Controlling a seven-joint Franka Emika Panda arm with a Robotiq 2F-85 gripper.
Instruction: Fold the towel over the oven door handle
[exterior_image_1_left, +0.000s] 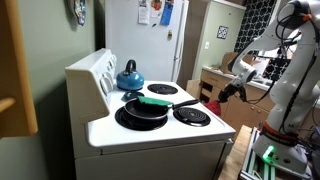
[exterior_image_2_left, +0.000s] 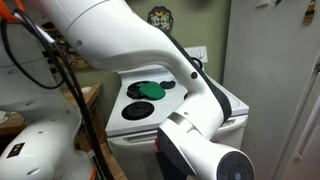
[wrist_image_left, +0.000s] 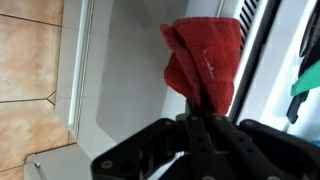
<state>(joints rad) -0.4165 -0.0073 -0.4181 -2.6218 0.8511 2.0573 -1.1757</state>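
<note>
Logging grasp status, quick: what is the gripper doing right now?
Gripper: closed, holding the red towel, which is bunched between its fingers in the wrist view.

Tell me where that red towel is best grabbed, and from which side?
By one bunched edge, where the hand pinches it now. The red towel looks soft and limp, so gripping a gathered end lets the rest hang free for draping. Come at that edge end-on, squeezing across its thickness.
</note>
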